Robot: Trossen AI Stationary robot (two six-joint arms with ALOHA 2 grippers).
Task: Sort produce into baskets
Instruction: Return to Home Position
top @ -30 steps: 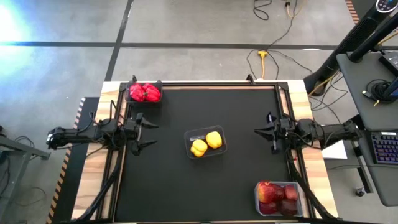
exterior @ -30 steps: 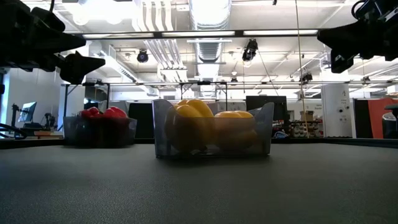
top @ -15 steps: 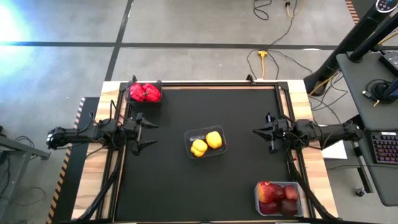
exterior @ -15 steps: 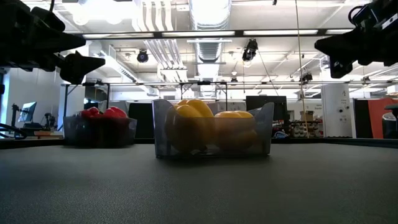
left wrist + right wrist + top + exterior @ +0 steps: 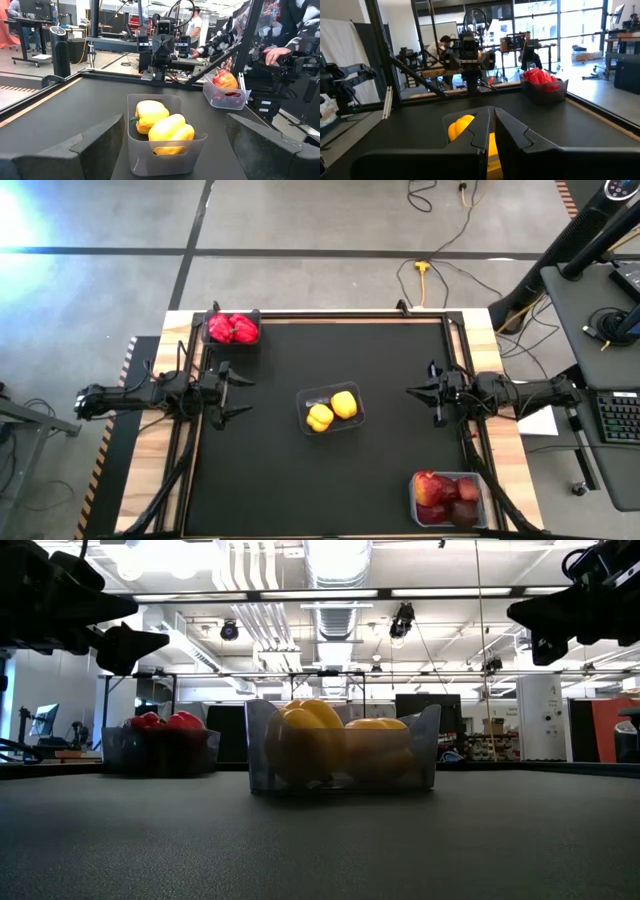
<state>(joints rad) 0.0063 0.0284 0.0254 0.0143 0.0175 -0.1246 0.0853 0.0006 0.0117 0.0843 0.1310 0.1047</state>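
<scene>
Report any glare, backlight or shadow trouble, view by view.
High view: a bright glare patch on the floor beyond the table, left side; the table itself is evenly lit. Low view: ceiling lights backlight the arms, so the left gripper and right gripper are dark silhouettes. Left wrist view: the yellow bell peppers are well lit. Right wrist view: the windows glare white.

We read this as a robotics lab, probably open-plan: exposed ceiling ducts (image 5: 335,560), strip lights (image 5: 300,593), concrete floor (image 5: 300,220) with loose cables (image 5: 423,268), a keyboard (image 5: 622,418) on a side desk (image 5: 575,310), and a person (image 5: 527,50) at a workstation behind.
</scene>
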